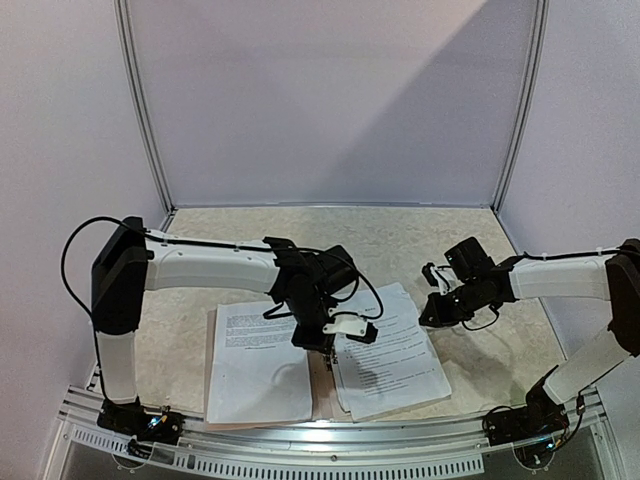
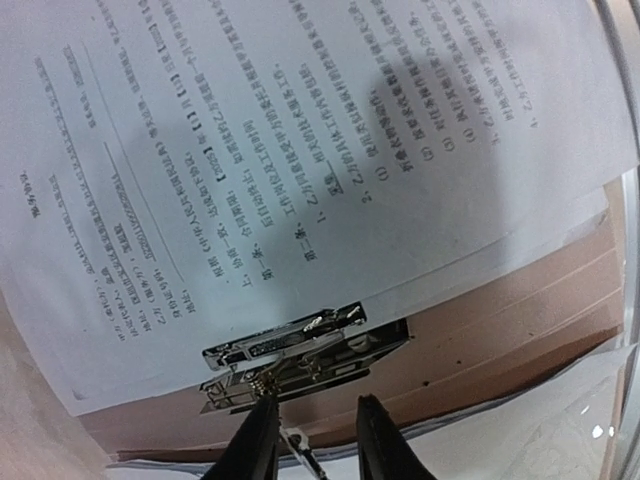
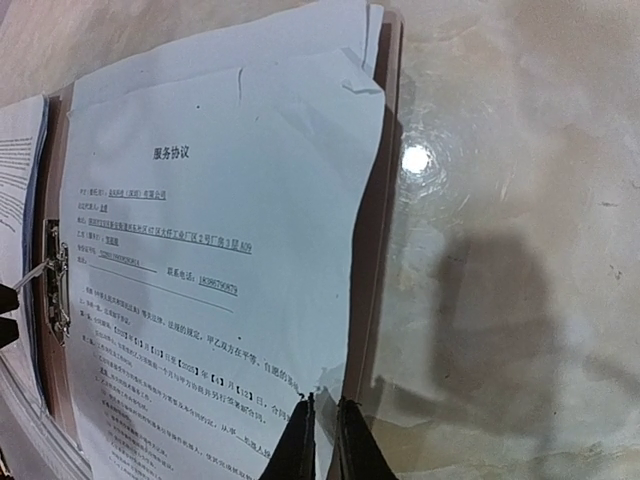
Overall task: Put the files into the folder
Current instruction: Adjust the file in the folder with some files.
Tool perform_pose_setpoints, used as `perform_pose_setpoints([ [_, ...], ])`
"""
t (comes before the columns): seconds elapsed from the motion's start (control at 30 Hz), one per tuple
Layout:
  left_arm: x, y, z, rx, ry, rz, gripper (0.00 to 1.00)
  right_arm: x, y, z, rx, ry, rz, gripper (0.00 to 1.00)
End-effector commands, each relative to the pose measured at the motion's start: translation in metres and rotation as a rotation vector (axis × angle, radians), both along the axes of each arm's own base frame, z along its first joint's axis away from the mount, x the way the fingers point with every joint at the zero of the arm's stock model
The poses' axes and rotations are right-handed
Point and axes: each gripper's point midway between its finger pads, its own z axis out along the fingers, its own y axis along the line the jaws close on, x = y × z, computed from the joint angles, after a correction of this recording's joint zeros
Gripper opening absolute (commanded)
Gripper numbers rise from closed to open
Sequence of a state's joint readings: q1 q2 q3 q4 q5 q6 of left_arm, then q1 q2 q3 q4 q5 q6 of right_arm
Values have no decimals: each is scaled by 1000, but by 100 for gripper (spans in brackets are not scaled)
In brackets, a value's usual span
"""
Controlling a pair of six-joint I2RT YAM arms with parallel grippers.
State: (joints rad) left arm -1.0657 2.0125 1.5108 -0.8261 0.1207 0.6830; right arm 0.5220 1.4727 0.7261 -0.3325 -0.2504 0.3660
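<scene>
The folder (image 1: 322, 385) lies open and flat at the table's near edge, tan-brown, with its metal clip (image 2: 300, 352) on the spine. The files cover both leaves: one white printed stack on the left (image 1: 255, 362), another on the right (image 1: 395, 355). My left gripper (image 1: 326, 347) hangs over the spine. Its fingers stand a little apart right at the clip (image 3: 55, 290), the left fingertip (image 2: 262, 408) touching the clip's wire end. My right gripper (image 1: 431, 317) is at the right stack's outer edge, its fingers (image 3: 303, 440) slightly apart and closing at the edge of the top sheet (image 3: 220, 250).
A slotted aluminium rail (image 1: 320, 440) runs along the near edge just below the folder. White walls and metal posts (image 1: 145, 120) enclose the beige tabletop (image 1: 400, 235). A black cable (image 1: 365, 285) loops from the left wrist.
</scene>
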Motion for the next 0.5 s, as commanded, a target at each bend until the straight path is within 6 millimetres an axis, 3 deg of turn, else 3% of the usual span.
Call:
perform_pose_setpoints([
  [0.0, 18, -2, 12, -42, -12, 50, 29, 1, 2, 5, 26, 8, -6, 9],
  [0.13, 29, 3, 14, -48, -15, 86, 28, 0, 3, 2, 26, 20, -3, 8],
  [0.47, 39, 4, 17, -70, -12, 122, 12, -2, 11, 4, 65, 46, 22, 0],
])
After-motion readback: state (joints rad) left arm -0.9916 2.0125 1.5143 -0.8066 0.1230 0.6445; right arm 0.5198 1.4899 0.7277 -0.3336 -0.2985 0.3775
